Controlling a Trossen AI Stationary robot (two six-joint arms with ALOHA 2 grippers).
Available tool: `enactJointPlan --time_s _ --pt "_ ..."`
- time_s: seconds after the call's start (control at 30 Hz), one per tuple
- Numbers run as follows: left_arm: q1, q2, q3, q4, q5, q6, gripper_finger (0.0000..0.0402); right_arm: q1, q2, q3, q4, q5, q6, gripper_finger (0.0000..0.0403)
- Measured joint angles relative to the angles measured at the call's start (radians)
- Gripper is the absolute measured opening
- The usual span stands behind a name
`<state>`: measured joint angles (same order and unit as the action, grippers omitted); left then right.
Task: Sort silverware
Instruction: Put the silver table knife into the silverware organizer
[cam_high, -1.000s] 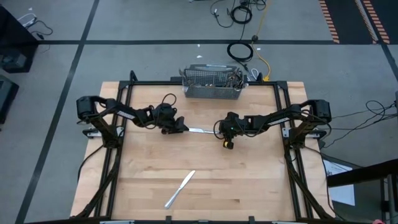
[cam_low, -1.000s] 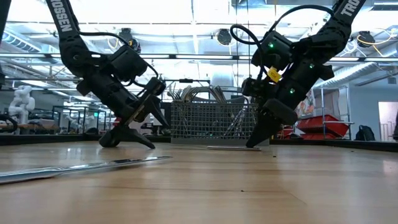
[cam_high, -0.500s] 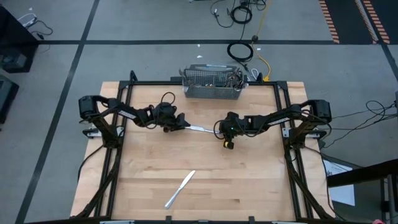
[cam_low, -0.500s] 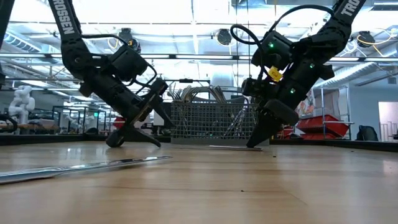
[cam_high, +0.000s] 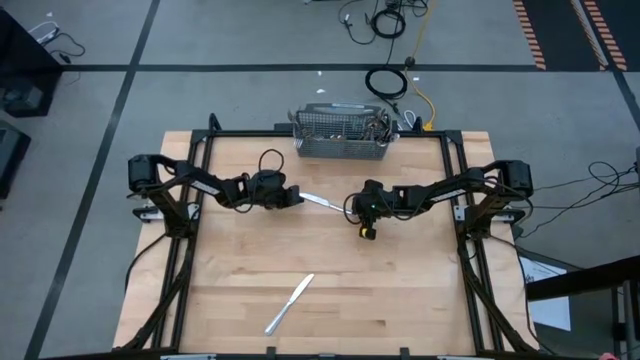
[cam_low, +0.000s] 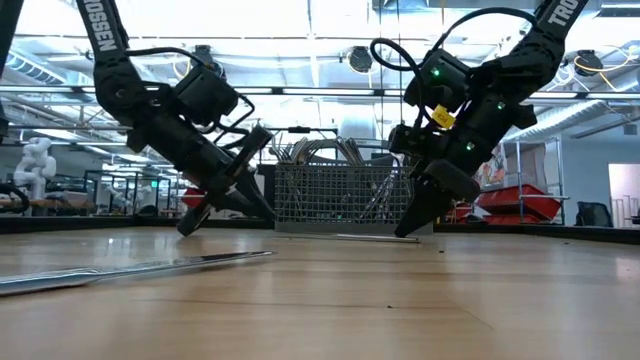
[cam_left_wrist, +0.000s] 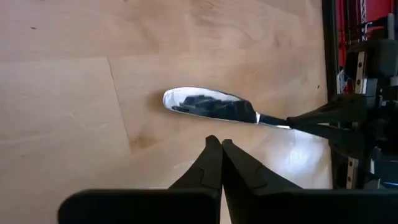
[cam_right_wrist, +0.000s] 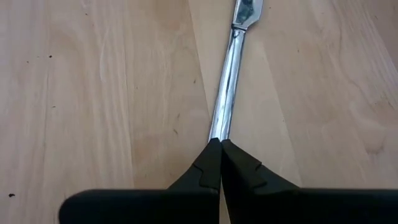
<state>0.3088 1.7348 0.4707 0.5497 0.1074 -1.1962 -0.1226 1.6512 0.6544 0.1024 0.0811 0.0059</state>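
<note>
The right gripper (cam_high: 352, 207) is clenched on the handle end of a table knife (cam_high: 322, 201), its two dark fingers (cam_right_wrist: 214, 163) pressed together around the slim shaft, which runs away from them across the pale wood to the blade. In the low view this gripper (cam_low: 408, 230) comes down steeply with its tip at the surface (cam_high: 400, 290). The knife lies roughly midway between the left and right edges, in the half nearer the far edge, with its rounded blade (cam_left_wrist: 208, 104) pointing toward the left arm. The left gripper (cam_high: 295, 197) is clenched with nothing between its fingers (cam_left_wrist: 217, 163); the left wrist view shows the closed tips just short of the blade, and from the high view it sits right at the blade's end, though whether it touches the metal cannot be told. In the low view the left gripper (cam_low: 262, 212) is tilted down toward the surface in front of the basket. A second knife (cam_high: 289, 303) lies alone and diagonal near the near edge, well apart from both arms. The grey wire-mesh basket (cam_high: 340, 148) stands at the middle of the far edge, with more silverware (cam_high: 378, 126) bunched upright in its right-hand end. Beyond the surface, cables (cam_high: 388, 82) lie coiled on the grey floor.
</note>
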Motion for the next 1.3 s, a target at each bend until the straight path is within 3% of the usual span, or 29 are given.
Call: enactJointPlan --time_s 0.27,0.57,0.7,1.03,1.3 --pt "0.044 -0.019 0.005 -0.054 0.009 -0.012 0.0026 0.0 0.0 0.0 -0.001 0.0 0.0 0.0" --pt "0.06 -0.02 0.005 -0.081 0.063 -0.196 0.0159 0.0 0.0 0.0 -0.002 -0.002 -0.011 0.0" --pt "0.058 -0.022 0.005 -0.102 0.073 -0.199 0.0198 0.0 0.0 0.0 -0.002 -0.002 -0.024 0.0" --pt "0.062 -0.014 0.015 -0.101 0.004 -0.221 0.0205 0.0 0.0 0.0 -0.001 -0.004 -0.046 0.0" --pt "0.062 0.077 0.122 -0.122 0.006 -0.183 0.0205 0.0 0.0 0.0 -0.002 -0.005 -0.069 0.0"
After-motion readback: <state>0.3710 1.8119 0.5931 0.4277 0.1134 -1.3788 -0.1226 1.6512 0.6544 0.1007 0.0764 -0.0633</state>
